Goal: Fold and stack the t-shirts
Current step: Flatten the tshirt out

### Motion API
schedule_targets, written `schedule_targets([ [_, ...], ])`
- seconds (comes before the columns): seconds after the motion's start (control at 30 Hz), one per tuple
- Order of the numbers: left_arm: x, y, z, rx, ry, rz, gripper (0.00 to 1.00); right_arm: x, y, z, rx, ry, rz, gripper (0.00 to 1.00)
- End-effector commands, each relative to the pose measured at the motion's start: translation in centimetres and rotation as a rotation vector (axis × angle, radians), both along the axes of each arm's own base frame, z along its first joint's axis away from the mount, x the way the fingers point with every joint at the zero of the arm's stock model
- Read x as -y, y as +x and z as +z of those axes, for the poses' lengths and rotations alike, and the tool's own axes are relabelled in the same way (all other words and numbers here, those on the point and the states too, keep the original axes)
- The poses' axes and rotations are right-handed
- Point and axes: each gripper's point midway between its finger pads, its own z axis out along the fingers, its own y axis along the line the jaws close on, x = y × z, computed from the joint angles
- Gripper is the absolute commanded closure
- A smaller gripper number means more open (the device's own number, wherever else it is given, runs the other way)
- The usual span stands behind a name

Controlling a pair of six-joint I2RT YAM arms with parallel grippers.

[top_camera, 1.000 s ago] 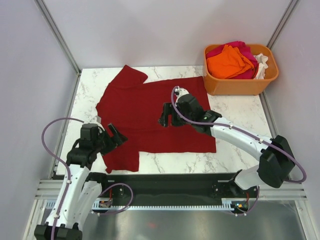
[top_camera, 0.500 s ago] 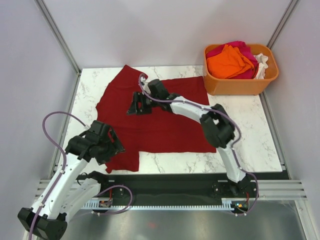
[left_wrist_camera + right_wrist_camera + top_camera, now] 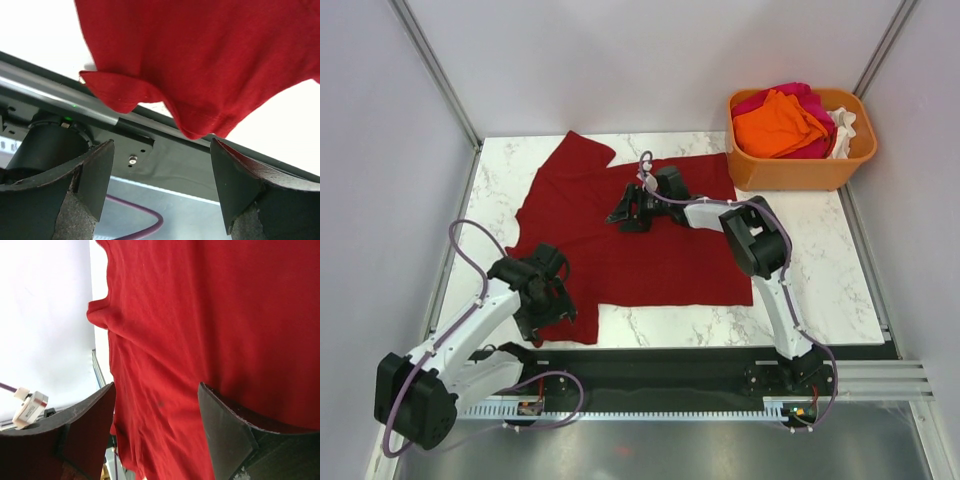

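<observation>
dark red t-shirt (image 3: 650,262) | white grey-veined marble table (image 3: 812,272) | orange tub (image 3: 800,172)

**Dark red t-shirt (image 3: 215,315) viewed between the spread fingers of the right gripper (image 3: 155,390)**

Most of the frame is filled by the cloth, which is lightly creased, with soft folds running down its left part, and a small dark speck is seen near the middle. The cloth's left edge is broken near the top by a short inward notch, and a pale surface (image 3: 45,315) is shown beyond that edge. The two dark fingers (image 3: 85,435) are set at the bottom corners, well apart, with nothing clasped between them. Whether the cloth is touched by them cannot be told. A small white connector (image 3: 30,407) is seen at the lower left, just beside the finger on that side of the picture.
</observation>
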Motion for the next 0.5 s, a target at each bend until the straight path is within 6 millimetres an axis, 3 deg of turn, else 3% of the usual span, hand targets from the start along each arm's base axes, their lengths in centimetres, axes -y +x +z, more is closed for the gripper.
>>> schedule_targets([
  [0.0,0.3,0.2,-0.3,0.054,-0.01,0.038,0.16,1.2,0.3,4.3,0.087,0.074,-0.012,0.25],
  [0.03,1.7,0.3,-0.7,0.051,-0.074,0.064,0.16,1.4,0.2,4.7,0.094,0.084,-0.015,0.25],
  [0.07,3.3,0.7,-1.4,0.057,-0.148,0.089,0.27,1.8,0.3,5.4,0.107,0.092,-0.022,0.25],
  [0.13,3.7,0.7,-2.9,0.032,-0.141,0.089,0.26,2.4,-0.1,5.1,0.098,0.09,-0.029,0.25],
  [0.23,4.0,0.3,-4.3,0.022,-0.139,0.094,0.27,3.3,-0.9,6.2,0.112,0.099,-0.025,0.26],
  [0.3,4.0,0.5,-4.7,0.045,-0.137,0.099,0.29,3.9,-1.1,8.2,0.167,0.103,-0.026,0.26],
  [0.47,2.6,0.8,-5.4,0.082,-0.066,0.103,0.36,4.8,-2.2,11.1,0.216,0.085,-0.012,0.25],
])
